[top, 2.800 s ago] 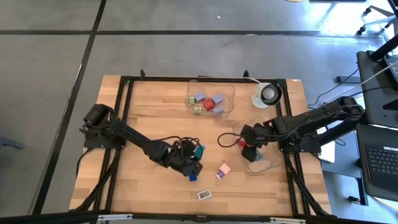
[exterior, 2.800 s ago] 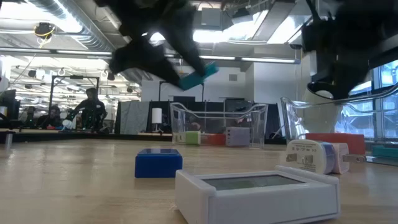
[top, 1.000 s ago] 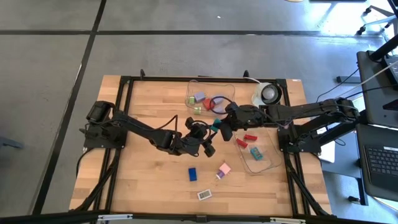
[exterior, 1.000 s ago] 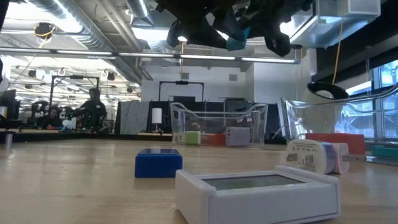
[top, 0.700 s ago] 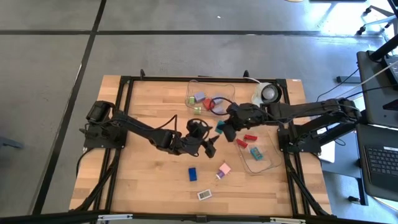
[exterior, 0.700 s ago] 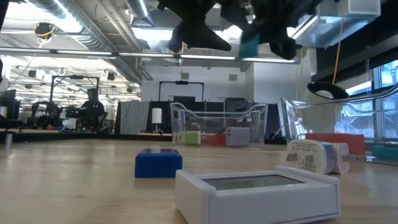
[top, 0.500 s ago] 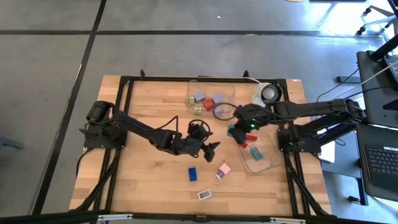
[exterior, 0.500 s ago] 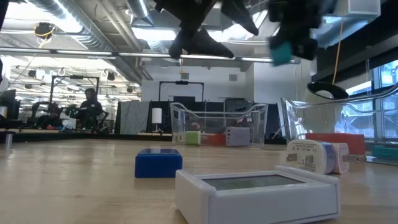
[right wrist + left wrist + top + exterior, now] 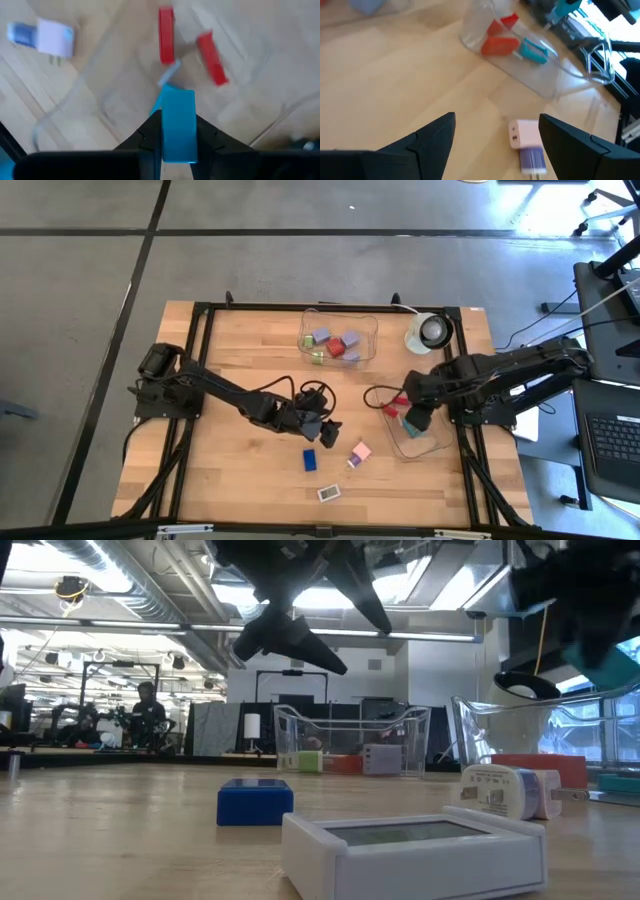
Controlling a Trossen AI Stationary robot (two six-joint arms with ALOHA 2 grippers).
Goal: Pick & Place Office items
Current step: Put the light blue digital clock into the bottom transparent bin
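Note:
My right gripper (image 9: 412, 420) hangs over the right clear tub (image 9: 428, 448), shut on a teal piece (image 9: 177, 120) that also shows in the low view (image 9: 612, 658). Two red pieces (image 9: 166, 35) lie in that tub below it. My left gripper (image 9: 324, 426) hovers open over the table's middle with nothing between its fingers. Just to its right, a pink-and-lavender piece (image 9: 525, 137) lies flat on the wood. A blue block (image 9: 310, 460) and a flat white piece (image 9: 328, 493) lie nearer the front edge. My right gripper pinches the teal piece between its two fingers, on two opposite sides (image 9: 164, 131). The fingers point down from above. The piece is lifted clear and sticks out past the fingertips, over the right tub.
A second clear tub (image 9: 338, 340) with several coloured pieces stands at the far middle. A round white-and-black object (image 9: 430, 330) sits at the far right. Bare wood lies to the left of my left gripper.
My left gripper has opened and let go of the teal piece, then dropped back toward the near edge. My right gripper, shut on that piece, has carried it toward the table's right edge, from the middle to above the right tub.

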